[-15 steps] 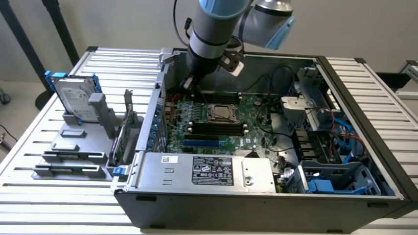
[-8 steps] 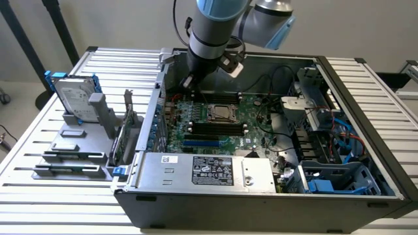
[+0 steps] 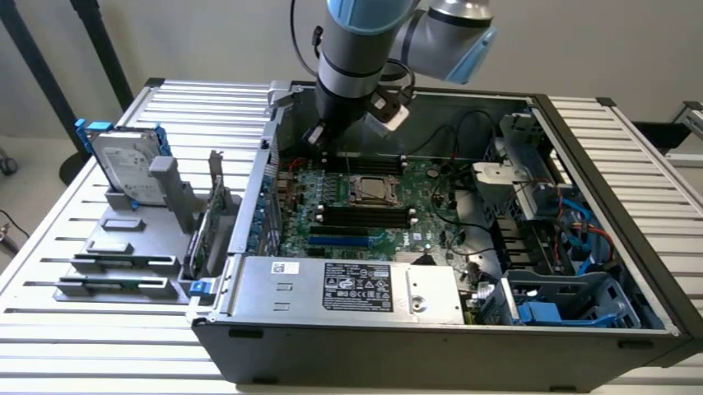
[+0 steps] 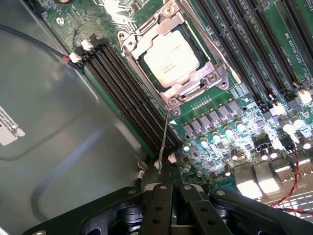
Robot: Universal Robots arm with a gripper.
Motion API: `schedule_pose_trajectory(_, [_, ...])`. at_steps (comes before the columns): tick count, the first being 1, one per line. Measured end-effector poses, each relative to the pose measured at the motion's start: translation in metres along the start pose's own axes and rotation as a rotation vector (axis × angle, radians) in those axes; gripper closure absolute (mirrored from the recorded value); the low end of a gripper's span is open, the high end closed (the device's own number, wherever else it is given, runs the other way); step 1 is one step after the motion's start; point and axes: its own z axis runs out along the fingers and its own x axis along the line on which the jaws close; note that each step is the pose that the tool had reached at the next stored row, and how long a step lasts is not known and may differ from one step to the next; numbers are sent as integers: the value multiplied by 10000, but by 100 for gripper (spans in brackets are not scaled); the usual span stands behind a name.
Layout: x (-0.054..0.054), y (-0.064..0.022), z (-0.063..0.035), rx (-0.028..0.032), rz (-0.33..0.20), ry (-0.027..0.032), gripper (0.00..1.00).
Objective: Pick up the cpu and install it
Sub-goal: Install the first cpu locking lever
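My claw is closed together above the green board. The chip lies in its socket, apart from my claw.

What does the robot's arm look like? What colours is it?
The arm is a fat round tube, silvery-grey, with light blue caps on its joints. A thin black cable curves up beside it. The gripper at its end is black, built from flat bars dotted with small round bolts.
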Motion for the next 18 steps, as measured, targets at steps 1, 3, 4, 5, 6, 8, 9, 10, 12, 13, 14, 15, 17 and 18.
schedule_pose_trajectory(1, [2,-1,-6,-23,26,22,89])
schedule_pose_trajectory(3, [5,-2,-12,-80,71,72,89])
schedule_pose_trajectory(4, [7,-2,-16,-112,86,99,89])
schedule_pose_trajectory(5, [8,-2,-18,-153,94,131,89])
schedule_pose_trajectory(6, [9,-1,-19,-199,97,166,89])
schedule_pose_trajectory(8, [13,2,-21,-288,97,230,89])
schedule_pose_trajectory(9, [15,4,-24,-335,95,263,89])
schedule_pose_trajectory(10, [18,6,-26,-382,89,296,89])
schedule_pose_trajectory(12, [24,12,-30,-485,64,370,89])
schedule_pose_trajectory(13, [27,15,-32,-550,45,415,89])
schedule_pose_trajectory(14, [31,19,-33,-610,25,458,89])
schedule_pose_trajectory(15, [34,23,-35,-676,3,501,89])
schedule_pose_trajectory(17, [42,33,-36,-825,-56,592,89])
schedule_pose_trajectory(18, [47,39,-37,-899,-87,635,89])
